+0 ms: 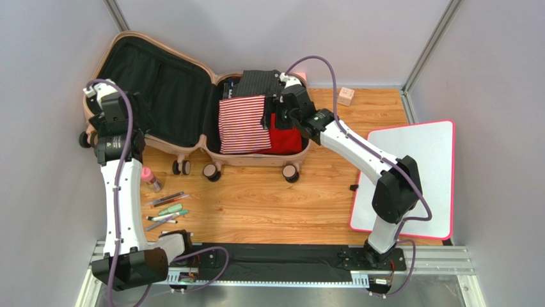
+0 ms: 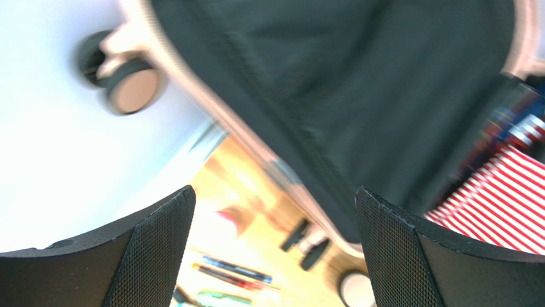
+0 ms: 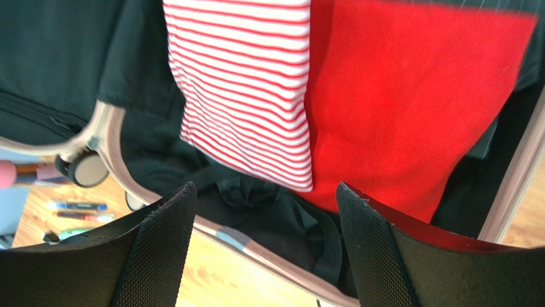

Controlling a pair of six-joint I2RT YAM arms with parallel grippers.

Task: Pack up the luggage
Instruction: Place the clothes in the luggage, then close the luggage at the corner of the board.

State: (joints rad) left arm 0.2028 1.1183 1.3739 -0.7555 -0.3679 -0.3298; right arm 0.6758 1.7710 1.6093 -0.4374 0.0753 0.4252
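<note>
Item: luggage (image 1: 166,89), pale pink hard shell, black lining, lying opened at far-left of table (image 1: 288,198). Opened pair spreads L–R across the table. Each half's long axis runs near–far, with the wheel end toward the arm bases and the top end toward the back wall. Lid half is on the L, tipped up toward the corner walls, lining facing up and right. Base half is on the R, lying flat. Casters (image 1: 211,171) sit along the near edge. Contents of base half: red/white striped cloth (image 1: 242,125) on L; red cloth (image 1: 284,141) just beside it on R, the striped edge overlapping it; dark patterned garment (image 1: 259,82) at the far end. Left gripper (image 2: 275,192): at the lid's outer L edge, jaws spread wide, nothing held; contact w/ shell can't be told. Right gripper (image 3: 265,188): above the base half over the striped/red seam, jaws spread wide, nothing held. Misc. on table: pens and markers (image 1: 166,208) and a pink-capped bottle (image 1: 150,179) near the L arm; wooden block (image 1: 346,96) at far R; white board w/ pink rim (image 1: 409,173) at the R edge.
</note>
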